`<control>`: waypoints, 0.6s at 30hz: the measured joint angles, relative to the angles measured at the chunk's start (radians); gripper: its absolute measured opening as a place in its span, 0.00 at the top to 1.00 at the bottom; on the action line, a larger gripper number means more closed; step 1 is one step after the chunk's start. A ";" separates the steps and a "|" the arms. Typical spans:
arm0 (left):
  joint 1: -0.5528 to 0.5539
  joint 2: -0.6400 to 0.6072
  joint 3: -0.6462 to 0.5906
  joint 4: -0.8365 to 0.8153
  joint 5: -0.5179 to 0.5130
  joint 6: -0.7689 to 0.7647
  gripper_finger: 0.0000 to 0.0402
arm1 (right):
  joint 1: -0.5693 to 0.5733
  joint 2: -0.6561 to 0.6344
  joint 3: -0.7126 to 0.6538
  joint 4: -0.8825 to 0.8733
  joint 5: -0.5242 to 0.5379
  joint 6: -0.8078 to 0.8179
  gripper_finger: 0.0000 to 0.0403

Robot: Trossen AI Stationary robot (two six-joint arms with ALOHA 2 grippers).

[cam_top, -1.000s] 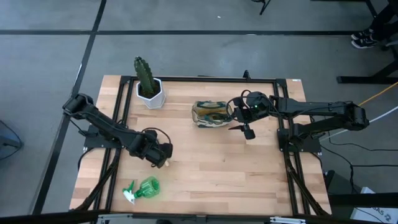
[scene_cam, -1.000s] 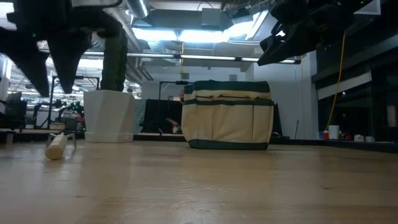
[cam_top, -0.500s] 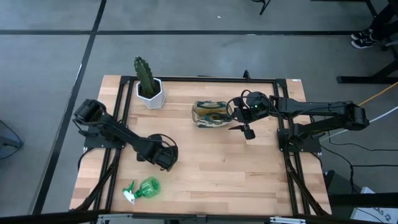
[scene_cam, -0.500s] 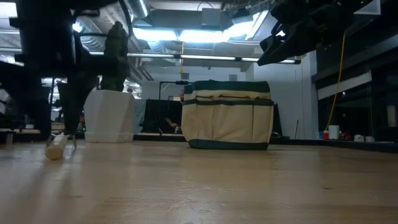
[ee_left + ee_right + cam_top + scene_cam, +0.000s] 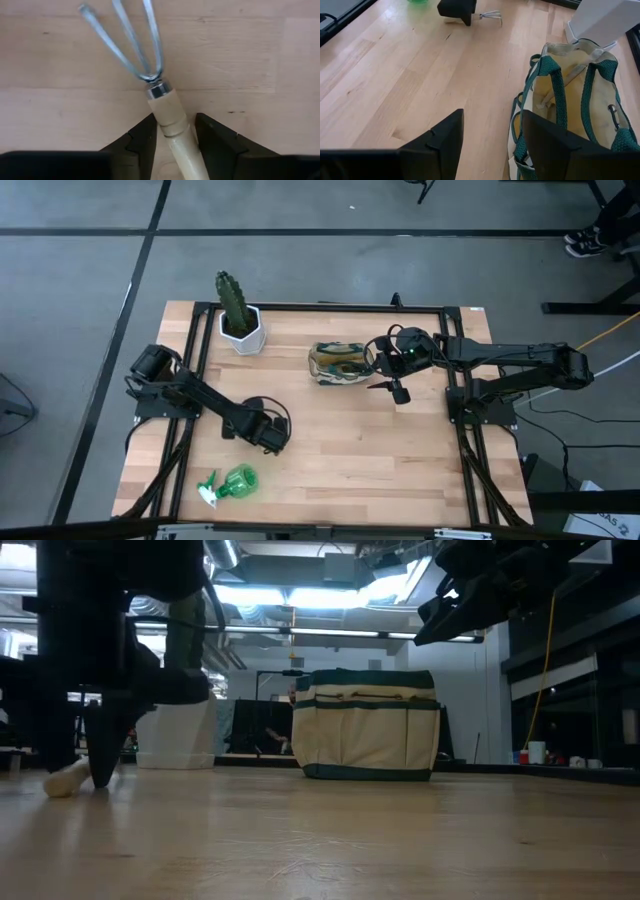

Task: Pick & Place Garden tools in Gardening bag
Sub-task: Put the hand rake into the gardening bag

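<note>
The wooden-handled rake (image 5: 167, 120) lies flat on the table, its silver prongs (image 5: 127, 35) pointing away from my left wrist. My left gripper (image 5: 268, 432) is open and down at the table, with one finger on each side of the handle. The low view shows the gripper (image 5: 100, 775) and the handle's free end (image 5: 62, 782). My right gripper (image 5: 492, 145) is open and empty, in the air just right of the olive-and-cream bag (image 5: 341, 364). The green spray bottle (image 5: 232, 484) lies on its side near the front left. I cannot make out the trowel or the pruners. My left gripper straddles the rake's wooden handle just behind the metal collar (image 5: 161, 107), coming from above with the fingers across the handle. One finger (image 5: 142, 142) lies against the handle's side. The other (image 5: 215, 142) stands a small gap away. The rake rests on the table.
The cactus in its white hexagonal pot (image 5: 241, 330) stands at the far left, left of the bag. The bag stands upright with its mouth open (image 5: 570, 95). Bare wood lies between the bag and the rake.
My left gripper has come down to the tabletop over the rake. The handle's free end has slid a short way along the table. My right gripper has kept still.
</note>
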 joint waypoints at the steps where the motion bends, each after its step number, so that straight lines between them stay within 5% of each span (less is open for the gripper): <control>1: 0.000 0.000 0.000 0.001 0.000 0.011 0.69 | 0.000 0.000 0.000 0.000 0.000 0.000 0.50; 7: 0.000 0.001 0.000 0.008 -0.005 0.096 0.84 | 0.000 0.000 0.000 0.000 0.000 0.000 0.50; 18: -0.004 -0.019 -0.005 0.019 -0.115 0.273 0.84 | 0.000 0.000 0.000 0.000 0.000 0.000 0.50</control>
